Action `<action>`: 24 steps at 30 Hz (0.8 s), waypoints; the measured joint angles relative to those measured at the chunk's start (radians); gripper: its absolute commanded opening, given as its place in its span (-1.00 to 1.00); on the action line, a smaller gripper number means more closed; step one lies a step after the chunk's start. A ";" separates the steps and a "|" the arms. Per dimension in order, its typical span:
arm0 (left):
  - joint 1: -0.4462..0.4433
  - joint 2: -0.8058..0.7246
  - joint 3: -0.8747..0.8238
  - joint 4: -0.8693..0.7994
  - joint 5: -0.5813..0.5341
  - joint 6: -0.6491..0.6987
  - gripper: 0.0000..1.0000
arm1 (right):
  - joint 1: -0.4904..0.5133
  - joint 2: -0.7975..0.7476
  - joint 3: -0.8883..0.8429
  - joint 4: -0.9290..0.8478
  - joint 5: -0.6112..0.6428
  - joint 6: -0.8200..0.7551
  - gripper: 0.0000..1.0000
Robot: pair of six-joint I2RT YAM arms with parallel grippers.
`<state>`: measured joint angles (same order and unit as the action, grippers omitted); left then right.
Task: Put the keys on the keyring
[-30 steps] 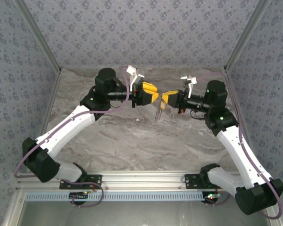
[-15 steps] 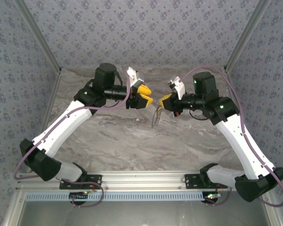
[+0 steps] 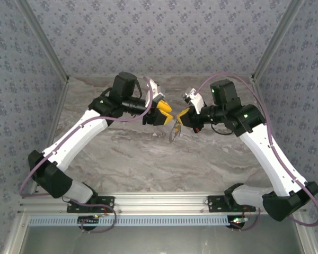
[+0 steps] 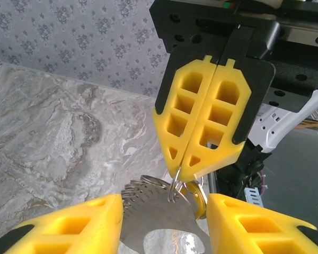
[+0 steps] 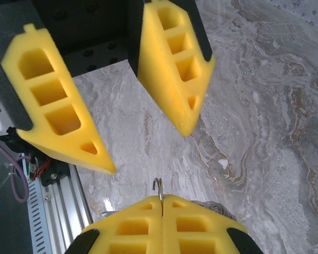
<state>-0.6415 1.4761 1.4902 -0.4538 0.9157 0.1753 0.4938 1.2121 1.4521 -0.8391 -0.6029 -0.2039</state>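
Observation:
My right gripper [image 5: 162,200] is shut on a thin wire ring [image 5: 158,186] at the top of the keyring. Seen from the left wrist, the right gripper [image 4: 188,169] points down with that ring pinched at its tips. Below it hang the flat dull-grey keyring [image 4: 148,219] with its hollow centre and a small brass key [image 4: 200,197]. My left gripper [image 4: 164,205] is open, one finger on each side of the hanging keyring, touching nothing. In the top view the left gripper [image 3: 164,112] and right gripper [image 3: 184,115] meet mid-table, with the keyring [image 3: 174,133] dangling beneath them.
The marbled grey tabletop [image 3: 148,159] lies below, with patterned walls on three sides. An aluminium rail [image 3: 159,201] runs along the near edge by the arm bases. The left gripper's open fingers [image 5: 172,63] stand close in front of the right gripper.
Both wrists have turned and both arms have shifted, bringing the grippers closer together. The keyring still hangs from the right gripper and has drifted slightly left.

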 measured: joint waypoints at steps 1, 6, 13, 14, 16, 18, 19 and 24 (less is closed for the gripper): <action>0.000 0.003 0.000 0.000 0.005 0.000 -0.12 | 0.000 0.000 0.000 0.000 -0.007 0.000 -1.00; 0.000 0.015 0.000 0.001 0.016 0.000 -0.12 | 0.000 0.002 0.010 0.004 -0.034 0.001 -1.00; -0.003 0.019 0.002 0.006 0.036 -0.003 -0.14 | 0.000 0.002 0.011 0.017 -0.058 0.005 -1.00; -0.006 0.019 0.002 0.008 0.039 -0.003 -0.14 | 0.000 0.003 0.011 0.020 -0.061 0.005 -1.00; -0.010 0.020 0.002 0.013 0.042 -0.005 -0.17 | 0.000 0.004 0.011 0.026 -0.065 0.005 -1.00; -0.013 0.022 0.003 0.020 0.043 -0.010 -0.21 | 0.002 0.007 0.011 0.030 -0.067 0.009 -1.00; -0.016 0.025 0.005 0.023 0.046 -0.011 -0.25 | 0.002 0.008 0.011 0.031 -0.067 0.010 -1.00; -0.022 0.031 0.007 0.031 0.068 -0.019 -0.55 | 0.002 0.008 0.011 0.034 -0.061 0.013 -1.00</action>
<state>-0.6636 1.5074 1.4975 -0.4229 0.9840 0.1562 0.4953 1.2205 1.4631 -0.8055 -0.6643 -0.1913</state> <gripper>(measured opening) 0.277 0.065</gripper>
